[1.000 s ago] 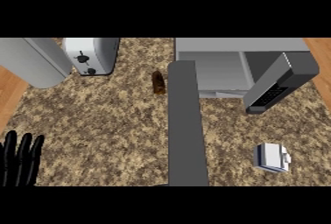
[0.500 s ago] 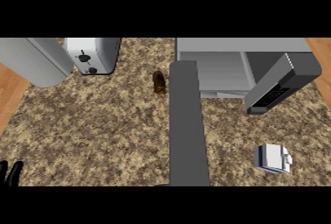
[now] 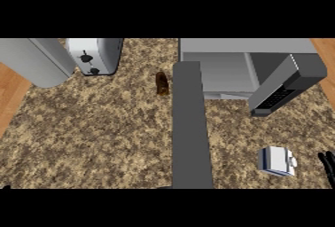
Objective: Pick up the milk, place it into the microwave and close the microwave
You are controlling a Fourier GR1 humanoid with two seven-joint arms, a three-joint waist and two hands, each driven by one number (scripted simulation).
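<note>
The milk (image 3: 276,160), a small white and blue carton, lies on the speckled counter at the lower right. The microwave (image 3: 226,73) stands at the back right with its cavity showing. Its grey door (image 3: 191,128) stands open, reaching towards me as a long bar down the middle of the view. The keypad panel (image 3: 281,95) is on the microwave's right side. Black fingers of my right hand (image 3: 326,163) come in at the right edge, straight and a little apart from the milk, holding nothing. Only a dark tip of my left hand (image 3: 3,187) shows at the lower left corner.
A white toaster (image 3: 95,55) and a large rounded grey appliance (image 3: 36,60) stand at the back left. A small brown object (image 3: 162,83) sits just left of the door's hinge. Wooden floor (image 3: 9,97) shows past the counter's left edge.
My left hand has sunk out of the lower left corner until almost nothing of it shows. My right hand's fingers have come into view at the right edge beside the milk.
</note>
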